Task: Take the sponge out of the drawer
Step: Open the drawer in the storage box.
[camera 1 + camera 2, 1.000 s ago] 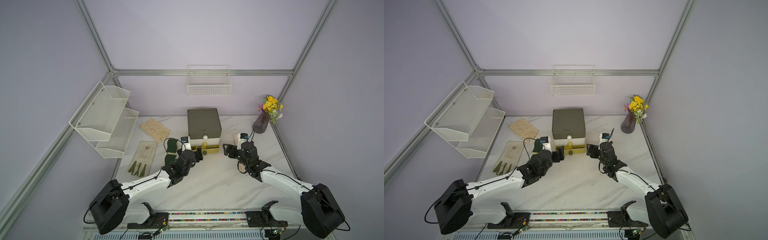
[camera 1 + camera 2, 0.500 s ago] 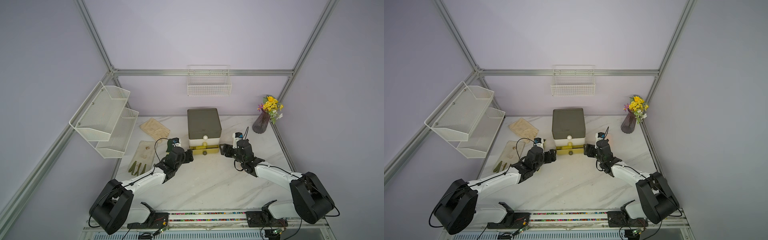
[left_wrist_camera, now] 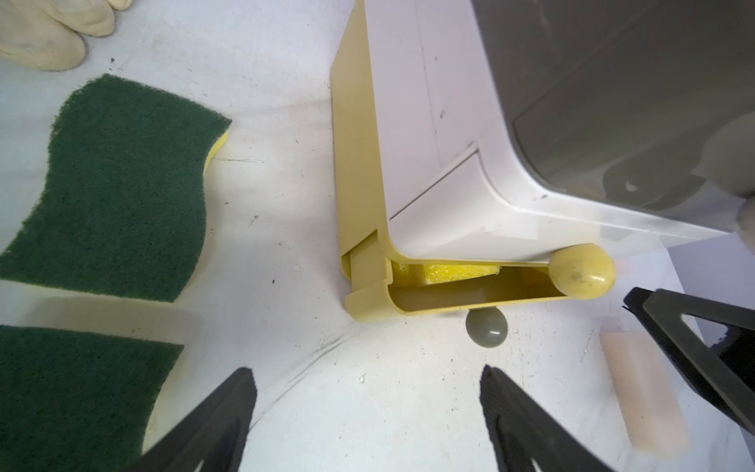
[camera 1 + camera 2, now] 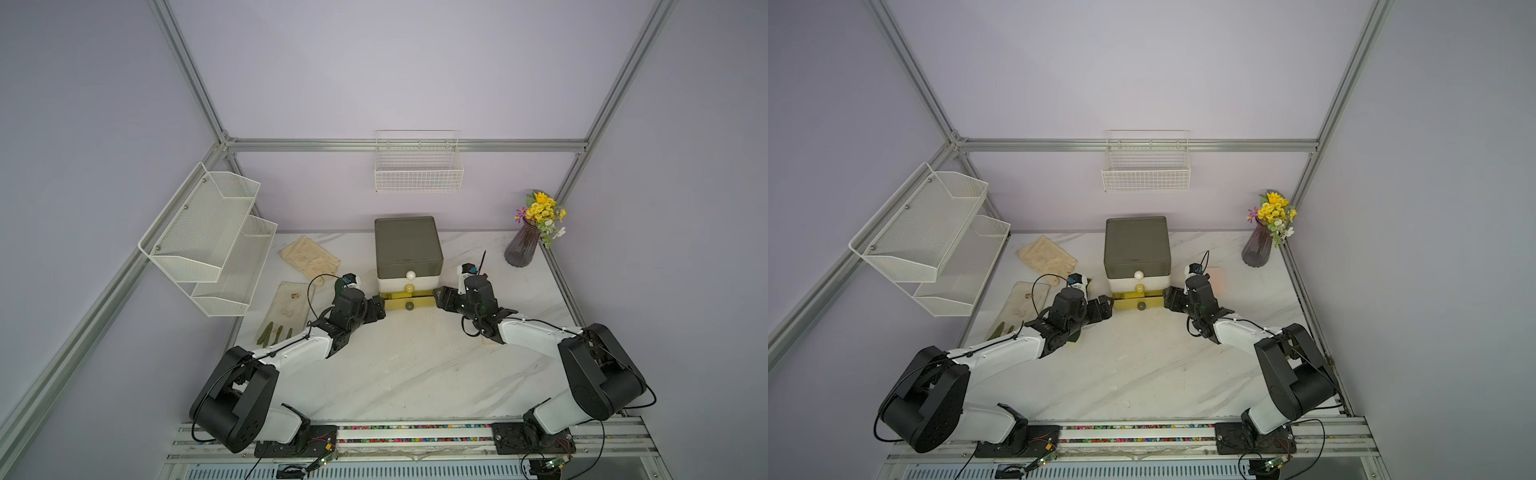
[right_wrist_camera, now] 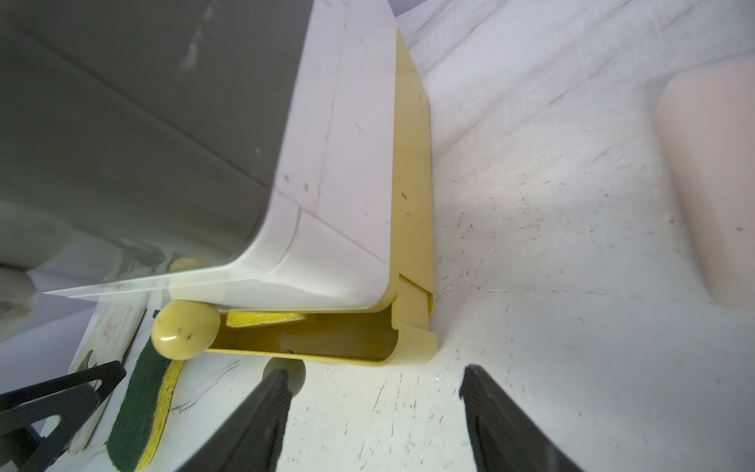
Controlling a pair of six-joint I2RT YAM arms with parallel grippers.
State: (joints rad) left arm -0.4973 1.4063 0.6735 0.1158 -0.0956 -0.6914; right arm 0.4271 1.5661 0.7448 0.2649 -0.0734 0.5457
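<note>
The drawer unit has a grey top, a white middle and a yellow bottom drawer pulled out a little. Inside the gap lies the yellow sponge, partly hidden under the white drawer above. My left gripper stands open and empty above the table just left of the drawer's front. On the right of the drawer my right gripper is also open and empty. One of its fingers overlaps the drawer's grey knob.
Two green-topped scouring pads lie on the table by my left arm, next to cream gloves and a mat. A pale pink block lies right of the unit. A vase stands at the back right.
Both arms have come down lower toward the table, one on each side of the pulled-out drawer. The right jaws stand a little narrower than before.
</note>
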